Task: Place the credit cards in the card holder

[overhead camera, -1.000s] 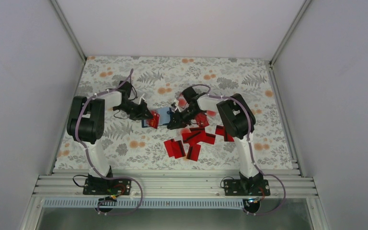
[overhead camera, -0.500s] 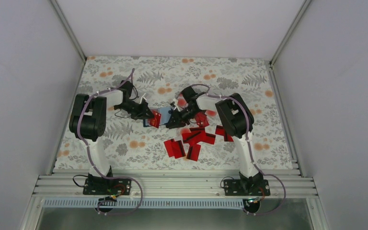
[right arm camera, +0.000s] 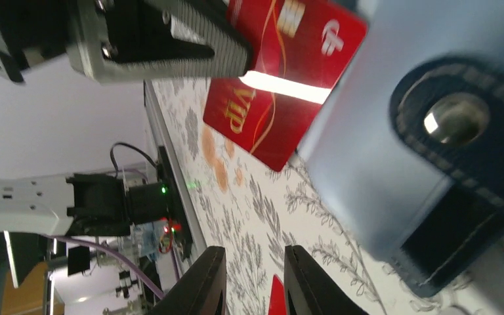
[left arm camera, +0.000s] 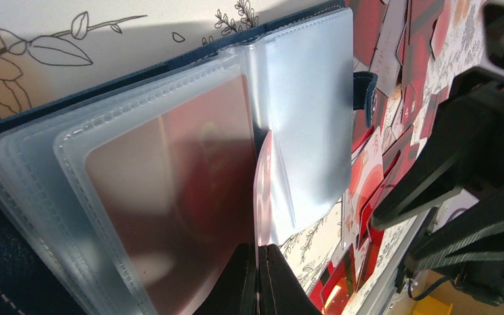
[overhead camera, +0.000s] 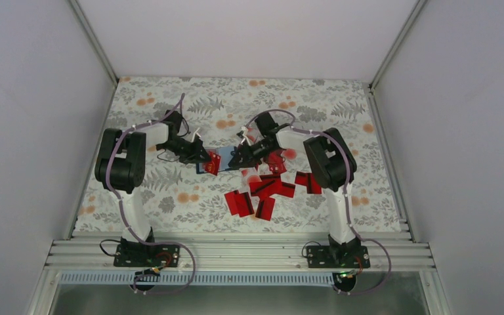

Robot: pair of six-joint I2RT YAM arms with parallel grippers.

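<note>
Floral table (overhead camera: 170, 193) under scattered credit cards (overhead camera: 239, 202), card holder (overhead camera: 226, 156)

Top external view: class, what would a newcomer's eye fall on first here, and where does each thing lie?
A heap of small thin red credit cards lies scattered on the floral tablecloth beside the right arm. Just left of it, mid-table, the left gripper and right gripper meet at the open navy-blue card holder, whose frosted plastic sleeves show one red card inside.
</note>
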